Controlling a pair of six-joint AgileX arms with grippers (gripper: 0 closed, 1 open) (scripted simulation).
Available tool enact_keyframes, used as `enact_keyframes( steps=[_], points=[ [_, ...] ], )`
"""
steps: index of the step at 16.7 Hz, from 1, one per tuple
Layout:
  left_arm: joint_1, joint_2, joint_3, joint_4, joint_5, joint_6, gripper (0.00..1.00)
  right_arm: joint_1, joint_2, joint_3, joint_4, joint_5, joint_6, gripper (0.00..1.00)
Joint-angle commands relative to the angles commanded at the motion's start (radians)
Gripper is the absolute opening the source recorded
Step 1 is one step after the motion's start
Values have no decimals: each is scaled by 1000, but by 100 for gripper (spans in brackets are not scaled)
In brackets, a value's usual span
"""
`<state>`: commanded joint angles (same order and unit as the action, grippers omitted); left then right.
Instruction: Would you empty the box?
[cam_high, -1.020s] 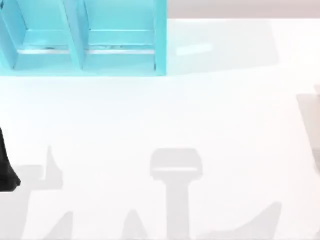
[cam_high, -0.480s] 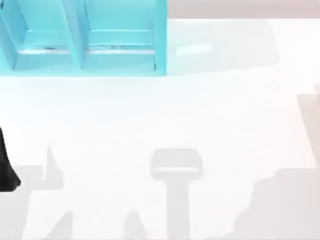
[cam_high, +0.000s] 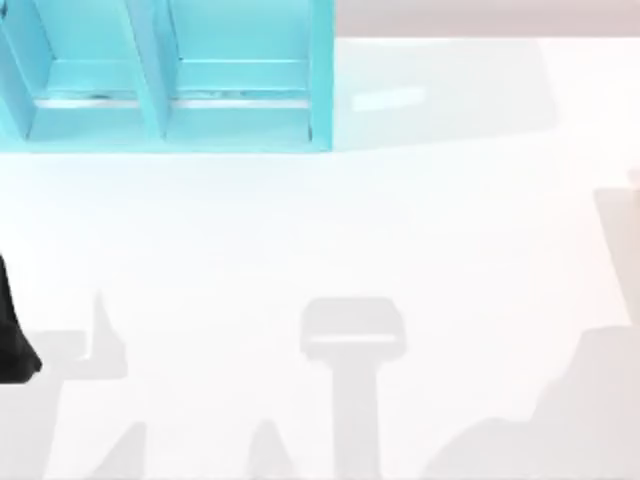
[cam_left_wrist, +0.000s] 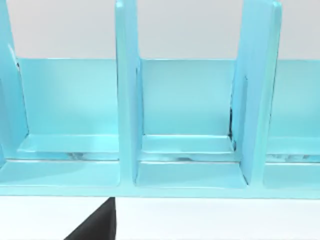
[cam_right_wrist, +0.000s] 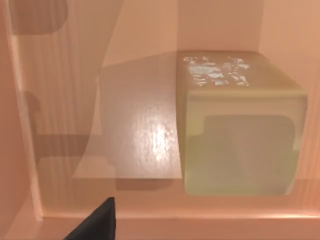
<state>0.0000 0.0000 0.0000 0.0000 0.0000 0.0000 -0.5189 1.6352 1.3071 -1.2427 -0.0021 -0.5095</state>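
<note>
A black part of the left arm sits at the left edge of the white table in the top view; soft grey shadows lie across the near half of the tabletop; at the far left stands a glossy turquoise shelf rack with upright dividers, its open compartments facing the near side. From the left wrist camera the same rack stands close ahead, three bays side by side on the white surface; a dark finger tip juts into the frame, and whether the left gripper is spread or pressed together cannot be told. The right wrist camera looks into a pale wooden box with peach-toned walls; a pale yellow-green rounded block rests on the box floor against one wall; a dark finger tip shows nearby, and the right gripper's spread cannot be told either.
</note>
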Motion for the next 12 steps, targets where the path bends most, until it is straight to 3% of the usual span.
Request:
enact_keyframes(
  steps=[5, 12],
  points=[
    [0, 0, 0, 0, 0, 0, 100, 3, 6, -28, 34, 0, 4, 100],
    [0, 0, 0, 0, 0, 0, 100, 5, 75, -208, 284, 0, 6, 100]
  ],
)
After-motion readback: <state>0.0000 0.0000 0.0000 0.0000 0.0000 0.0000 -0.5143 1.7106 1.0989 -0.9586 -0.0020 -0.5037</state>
